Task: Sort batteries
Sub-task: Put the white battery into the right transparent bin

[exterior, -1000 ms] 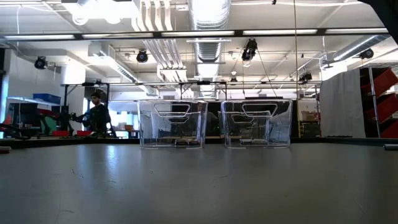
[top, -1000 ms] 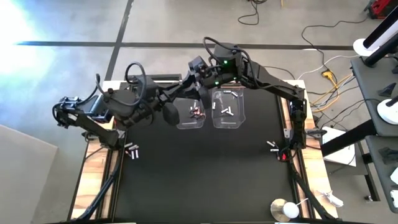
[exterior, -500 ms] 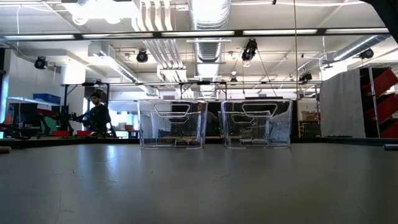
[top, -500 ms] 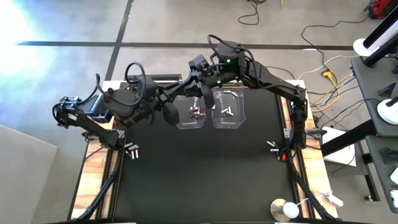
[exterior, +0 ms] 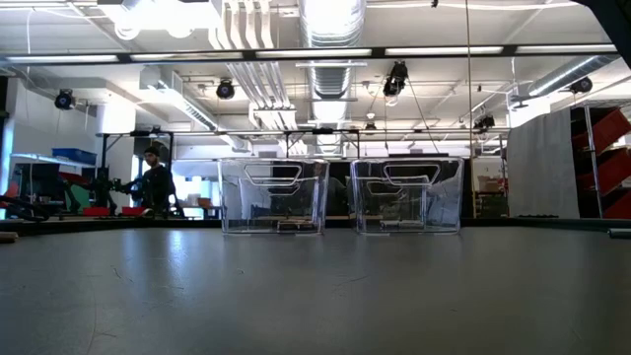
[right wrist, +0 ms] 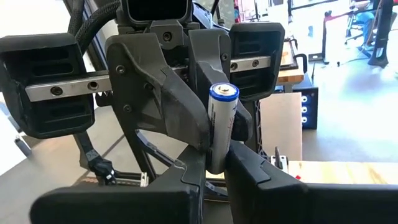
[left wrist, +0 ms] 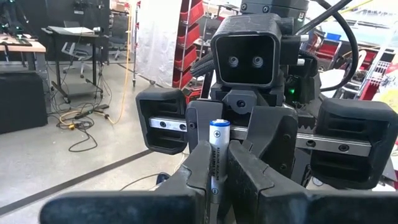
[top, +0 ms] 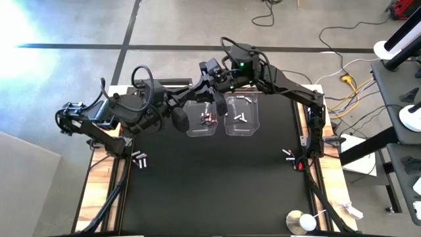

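— Batteries, where are they?
— One white-and-blue cylindrical battery (left wrist: 217,155) is pinched from both sides, above the far edge of the black table mat (top: 217,184).
— By which?
— Left gripper (left wrist: 214,163) and right gripper (right wrist: 214,163), facing each other, both closed on it.
— Around them?
— Two clear plastic tubs (top: 201,118) just beneath, holding small batteries; loose ones (top: 139,159) lie near both side edges.

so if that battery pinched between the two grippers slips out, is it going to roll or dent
The battery is a smooth cylinder, so it would probably roll. Its casing looks rigid, so denting seems unlikely. The left gripper and right gripper both clamp it.
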Available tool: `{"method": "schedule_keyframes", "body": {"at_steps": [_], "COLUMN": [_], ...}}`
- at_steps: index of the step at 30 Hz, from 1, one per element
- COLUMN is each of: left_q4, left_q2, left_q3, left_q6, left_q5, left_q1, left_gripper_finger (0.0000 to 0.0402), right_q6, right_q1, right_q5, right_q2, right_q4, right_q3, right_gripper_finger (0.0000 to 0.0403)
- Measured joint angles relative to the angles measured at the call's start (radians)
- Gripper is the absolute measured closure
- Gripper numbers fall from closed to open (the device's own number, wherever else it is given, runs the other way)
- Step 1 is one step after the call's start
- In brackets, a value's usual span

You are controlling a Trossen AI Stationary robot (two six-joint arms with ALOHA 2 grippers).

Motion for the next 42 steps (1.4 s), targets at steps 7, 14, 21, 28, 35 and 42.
{"method": "schedule_keyframes", "body": {"at_steps": [7,14,21,28,35,42], "left_q4": [-0.006,-0.024,-0.158,-0.266,-0.265,-0.284], "left_q2": [0.000,-0.012,-0.074,-0.073,-0.034,-0.014], "left_q3": [0.000,0.000,-0.001,-0.001,-0.001,-0.001], "left_q6": [0.008,0.052,0.057,0.002,0.026,0.093], "left_q5": [-0.023,-0.023,0.044,0.105,0.107,0.109], "left_q1": [0.000,0.000,-0.019,-0.021,-0.019,-0.018], "left_gripper_finger": [0.0381,0.0324,0.0269,0.0263,0.0263,0.0263], "right_q6": [-0.001,-0.003,-0.098,-0.349,-0.460,-0.495], "right_q1": [0.000,-0.004,-0.047,-0.082,-0.100,-0.167], "right_q5": [0.007,0.006,-0.004,0.341,0.595,0.597], "right_q2": [0.000,-0.003,-0.022,-0.008,0.018,0.019], "right_q4": [0.002,-0.011,-0.239,-0.706,-0.858,-0.838], "right_q3": [0.000,0.000,0.001,-0.007,-0.201,-0.520], "right_gripper_finger": [0.0374,0.0374,0.0373,0.0372,0.0371,0.0370]}}
